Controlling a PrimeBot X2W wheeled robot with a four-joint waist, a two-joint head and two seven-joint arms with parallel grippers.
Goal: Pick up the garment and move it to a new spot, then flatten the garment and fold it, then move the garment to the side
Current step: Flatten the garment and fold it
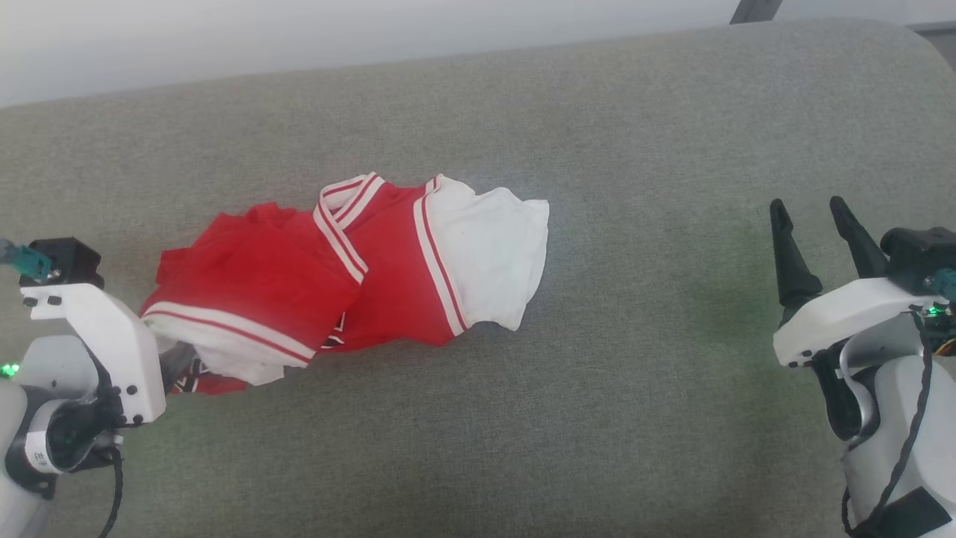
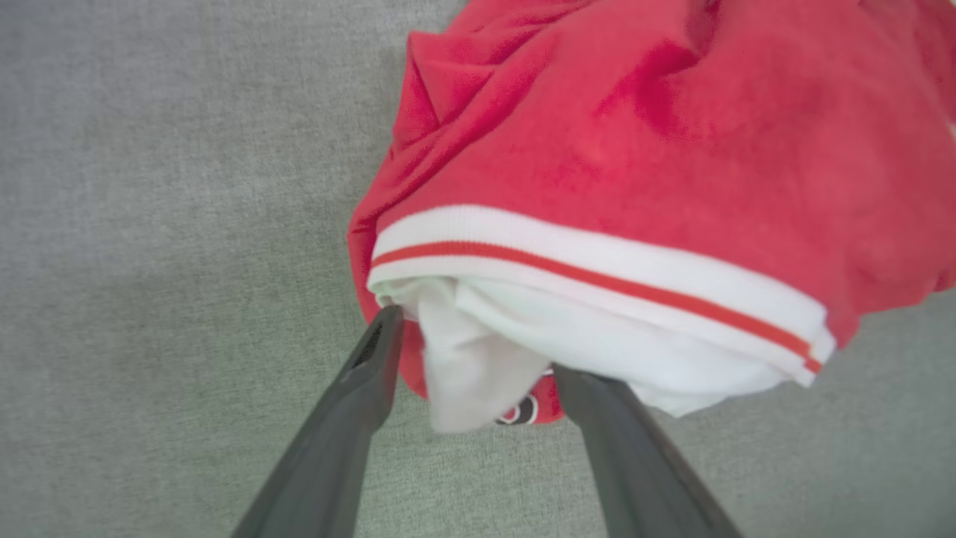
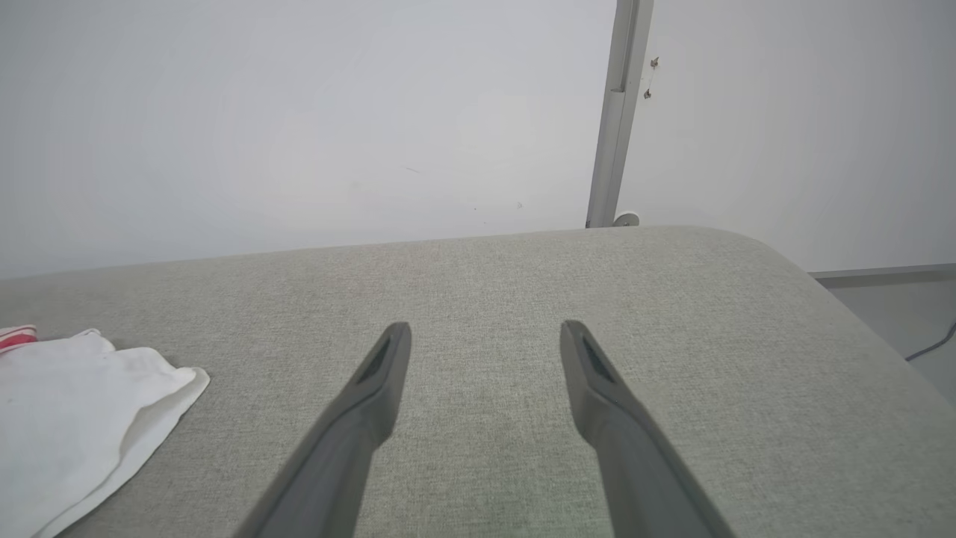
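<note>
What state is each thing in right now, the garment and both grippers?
garment, crumpled in a heap on the grey padded surface, not flattened or folded.
left gripper, open, fingers either side of the bunched white cloth, not clamping it.
right gripper, open, empty, apart from the garment.

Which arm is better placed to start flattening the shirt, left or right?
Left, probably. The left hand is open at the bunched edge of the garment; the right hand hovers apart, over cushion.
</note>
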